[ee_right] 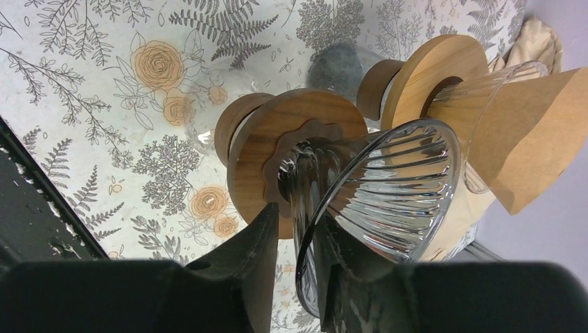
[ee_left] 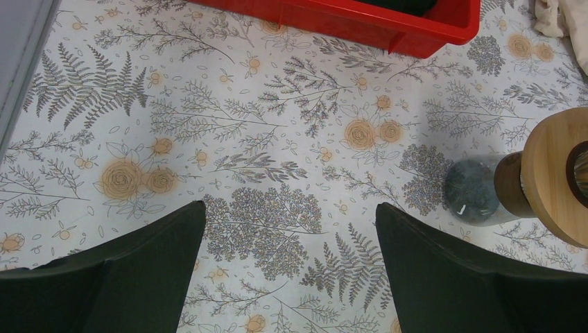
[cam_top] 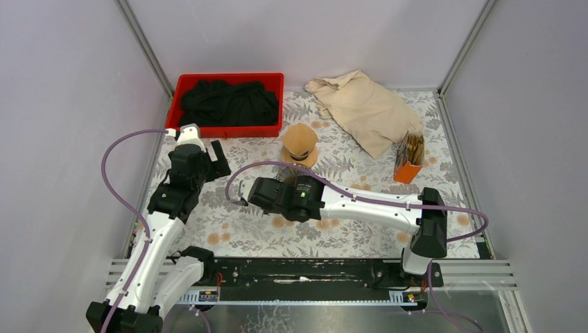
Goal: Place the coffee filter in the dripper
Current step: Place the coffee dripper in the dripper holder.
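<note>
Right claw (ee_right: 301,239): fingers straddle the rim wall of an empty glass dripper (ee_right: 395,187). One finger (ee_right: 256,257) is outside against its wood collar, the other is behind the glass. Can't tell whether I'm pinching it or just sitting around it. The brown paper coffee filter (ee_right: 541,132) sits in a second dripper (ee_right: 478,87), just beyond the one at this claw.

Left claw (ee_left: 289,208): jaws wide apart over the floral tablecloth (ee_left: 263,125). Red bin (ee_left: 388,24) is ahead of it, and a wooden collar (ee_left: 555,173) is off to its right.
</note>
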Available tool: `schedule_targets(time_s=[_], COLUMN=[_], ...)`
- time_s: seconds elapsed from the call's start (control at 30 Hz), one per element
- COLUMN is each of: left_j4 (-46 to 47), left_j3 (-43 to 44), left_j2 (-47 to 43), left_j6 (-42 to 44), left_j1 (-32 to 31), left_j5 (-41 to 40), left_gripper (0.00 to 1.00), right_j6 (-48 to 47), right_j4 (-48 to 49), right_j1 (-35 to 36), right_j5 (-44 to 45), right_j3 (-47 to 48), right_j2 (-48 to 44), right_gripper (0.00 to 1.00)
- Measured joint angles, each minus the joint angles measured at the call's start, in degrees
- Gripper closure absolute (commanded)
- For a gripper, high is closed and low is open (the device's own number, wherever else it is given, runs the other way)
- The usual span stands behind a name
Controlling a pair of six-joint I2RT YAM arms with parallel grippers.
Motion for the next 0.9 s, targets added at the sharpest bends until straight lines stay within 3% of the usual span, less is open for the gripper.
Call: schedule_targets(time_s=[0.27, 0.6, 0.9], left_j4=[0.02, -1.01, -2.78], left_j3=[0.00, 1.73, 6.80], left_j2=[-0.02, 0.42, 3.19], left_j6=[0.00, -0.76, -5.88], left_j1=[0.00, 0.04, 0.04], left_j5=[1.57, 10.14, 23.52], left_gripper=[0.00, 0.00, 0.01], right_j6=[1.25, 4.33, 10.78], right_j4=[-0.57, -0.74, 0.35], right_j1=[0.52, 0.59, -3.26], right_j5=[0.17, -0.70, -5.20], right_j3=[1.07, 1.75, 1.66], right_j2=[-0.13, -5.90, -12.31], right_gripper=[0.58, 0.38, 0.36])
